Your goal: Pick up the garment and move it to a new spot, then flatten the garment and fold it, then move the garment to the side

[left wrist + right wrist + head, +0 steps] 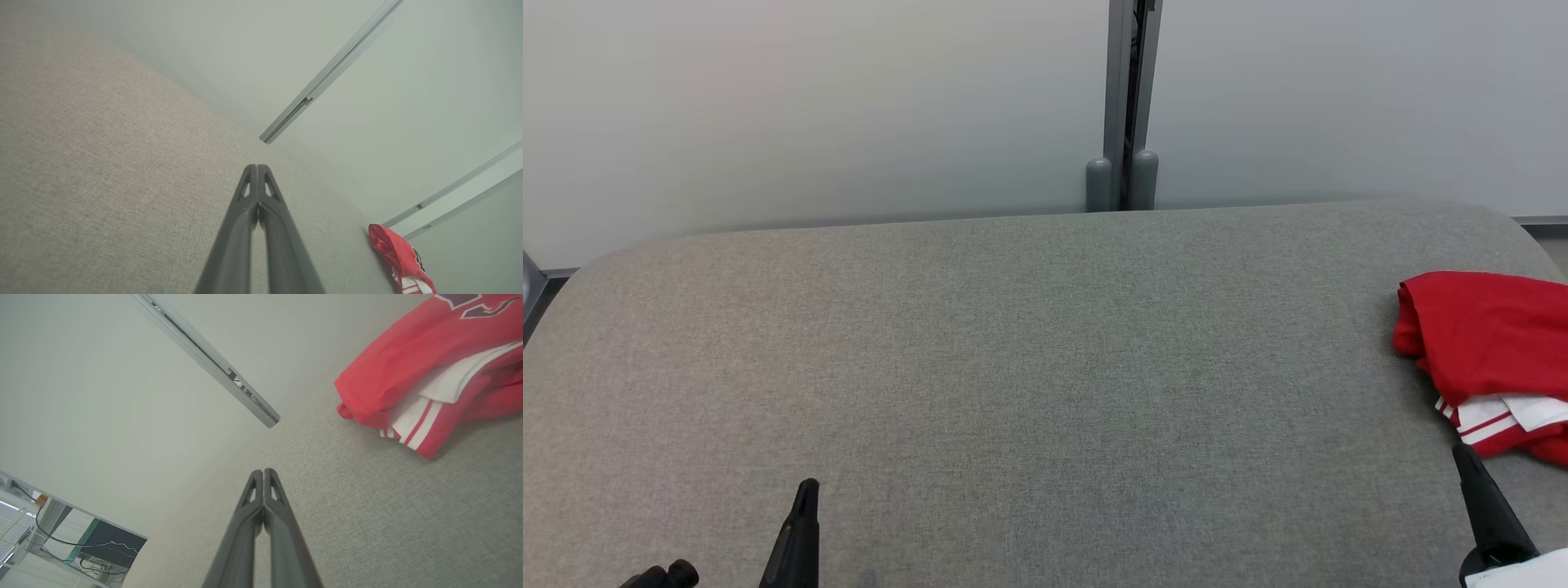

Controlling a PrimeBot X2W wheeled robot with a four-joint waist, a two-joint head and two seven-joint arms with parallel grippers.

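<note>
Crumpled red shirt [1486, 343] lies at three o'clock on grey woven tabletop [1013, 367]; left fingers [797, 531], right fingers [1486, 506] pressed together, empty.

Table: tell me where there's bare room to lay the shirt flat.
Bare table runs from the left edge to the shirt, back to the wall. Crowded at the right edge: shirt bunched near the right end effector.

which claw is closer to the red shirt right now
Right. The right claw sits just short of the red shirt, tip near its striped white sleeve, not touching. The left claw is far off across the grey surface, to the shirt's left.
</note>
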